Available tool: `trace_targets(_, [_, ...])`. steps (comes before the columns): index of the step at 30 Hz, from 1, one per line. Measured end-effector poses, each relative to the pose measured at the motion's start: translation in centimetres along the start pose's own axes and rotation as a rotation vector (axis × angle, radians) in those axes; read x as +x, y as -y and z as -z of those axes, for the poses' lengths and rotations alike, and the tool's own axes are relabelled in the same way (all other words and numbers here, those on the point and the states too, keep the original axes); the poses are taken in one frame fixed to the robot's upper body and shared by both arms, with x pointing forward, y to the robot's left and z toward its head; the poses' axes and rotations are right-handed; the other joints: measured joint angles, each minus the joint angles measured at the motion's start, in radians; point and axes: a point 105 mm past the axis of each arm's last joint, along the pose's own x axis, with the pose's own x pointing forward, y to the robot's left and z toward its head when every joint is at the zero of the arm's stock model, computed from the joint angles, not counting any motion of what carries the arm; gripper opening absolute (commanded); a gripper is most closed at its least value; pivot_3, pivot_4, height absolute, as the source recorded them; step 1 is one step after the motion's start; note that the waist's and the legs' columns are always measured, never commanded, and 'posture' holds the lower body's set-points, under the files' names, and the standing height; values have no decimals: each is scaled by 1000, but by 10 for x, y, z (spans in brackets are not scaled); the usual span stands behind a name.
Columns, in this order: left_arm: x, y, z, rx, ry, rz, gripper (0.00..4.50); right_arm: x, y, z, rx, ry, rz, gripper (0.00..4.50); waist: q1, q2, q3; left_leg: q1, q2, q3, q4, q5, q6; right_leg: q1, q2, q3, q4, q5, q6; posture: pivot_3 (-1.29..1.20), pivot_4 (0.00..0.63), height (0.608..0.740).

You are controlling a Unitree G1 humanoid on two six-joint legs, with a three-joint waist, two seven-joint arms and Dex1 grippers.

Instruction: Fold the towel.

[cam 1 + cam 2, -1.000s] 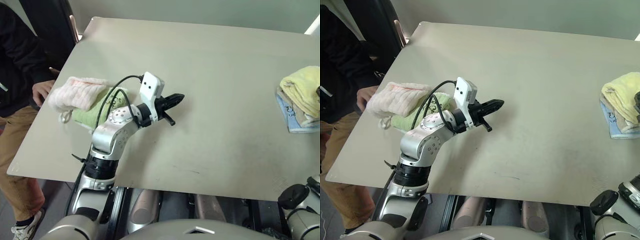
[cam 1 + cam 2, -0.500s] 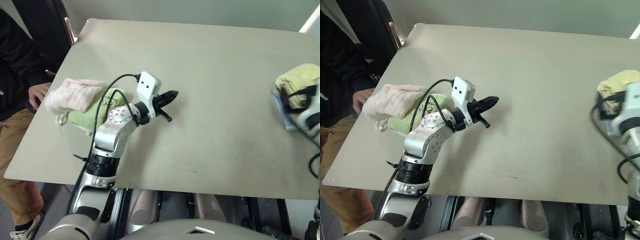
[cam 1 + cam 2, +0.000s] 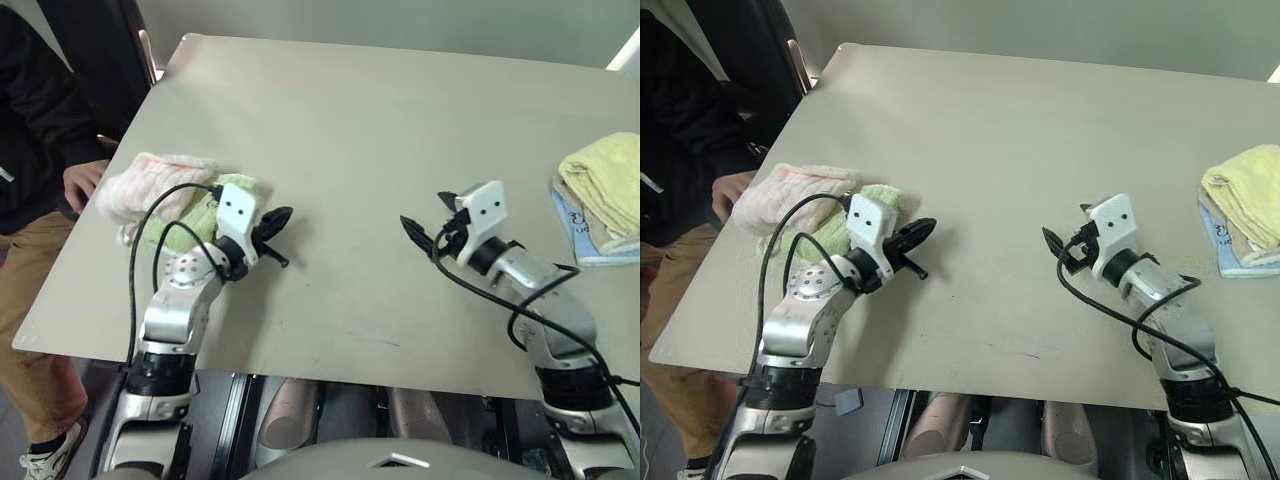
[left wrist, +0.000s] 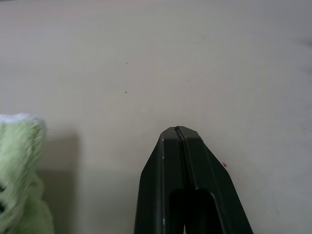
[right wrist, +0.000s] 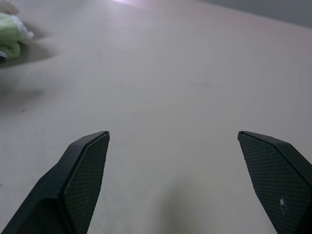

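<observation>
Left eye view: the pale yellow terry-cloth towel (image 3: 605, 185) lies bunched up at the far right edge of the wide beige table (image 3: 370, 130), resting on a light blue printed cloth (image 3: 585, 240). Nothing grips it — it sits well apart from both arms. The right gripper (image 3: 428, 220) hovers over bare tabletop near the middle, its two black fingers spread wide apart and holding nothing; the right wrist view shows only plain table between them. The left gripper (image 3: 278, 216) has its fingers pressed flat together, empty, just beside a green towel (image 3: 205, 215) that lies partly under a pink fluffy towel (image 3: 150, 183) at the table's left side. A person in dark top and tan trousers stands by that edge, a hand (image 3: 82, 180) close to the pink towel.
</observation>
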Motion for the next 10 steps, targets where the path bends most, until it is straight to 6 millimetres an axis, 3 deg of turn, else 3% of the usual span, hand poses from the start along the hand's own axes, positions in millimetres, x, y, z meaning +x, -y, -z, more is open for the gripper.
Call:
trace_targets(7, [-13,-5,2,15,-13,-39,0,8,7,17,12,-38,15,4457,-1,0,0,1,0,0,0,0,-3,-1,0,0,0,0,-3,0,150,739])
trace_targets(10, [-15,-4,-3,26,-4,-38,0,12,-1,17,22,-28,-6,4457,-2,0,0,2,1,0,-1,-1,-3,-1,0,-1,1,-1,-5,0,150,739])
